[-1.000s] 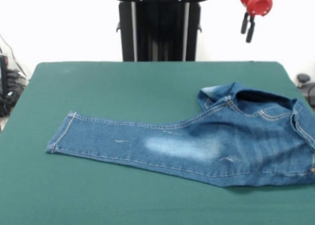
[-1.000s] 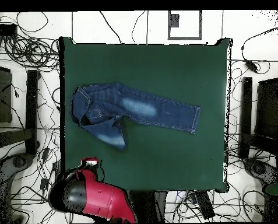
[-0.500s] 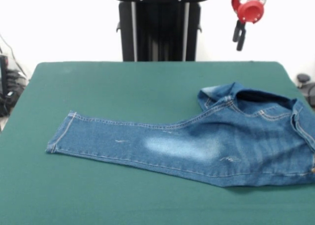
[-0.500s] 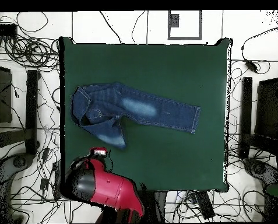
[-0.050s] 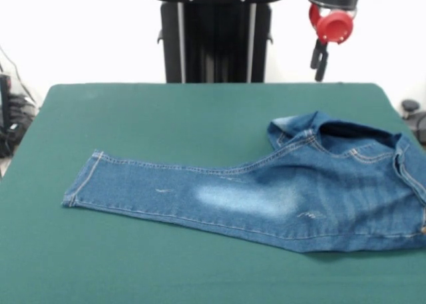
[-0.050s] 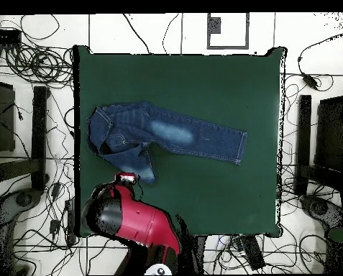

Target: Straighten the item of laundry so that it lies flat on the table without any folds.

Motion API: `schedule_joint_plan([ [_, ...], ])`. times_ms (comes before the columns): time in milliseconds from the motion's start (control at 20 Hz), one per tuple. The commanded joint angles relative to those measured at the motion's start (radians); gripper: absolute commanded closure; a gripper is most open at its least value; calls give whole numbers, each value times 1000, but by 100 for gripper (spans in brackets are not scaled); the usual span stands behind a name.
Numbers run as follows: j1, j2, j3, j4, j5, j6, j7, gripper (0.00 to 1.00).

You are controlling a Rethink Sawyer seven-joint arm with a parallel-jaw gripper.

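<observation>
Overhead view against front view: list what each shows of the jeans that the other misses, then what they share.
Only the overhead view shows the second leg doubled back beside the waist, and the whole jeans with bare table on every side. Only the front view shows the tool hanging well above the table's far edge, clear of the denim, and the raised waistband fold. Both show one long leg lying flat with a pale faded patch.
</observation>
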Motion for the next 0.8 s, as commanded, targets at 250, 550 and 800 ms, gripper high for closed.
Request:
schedule_joint_plan([
  [250,-8,74,10,-156,-62,220,15,0],
  [550,-14,114,7,-215,-74,236,30,0],
  [800,-4,164,-3,-272,-69,244,50,0],
])
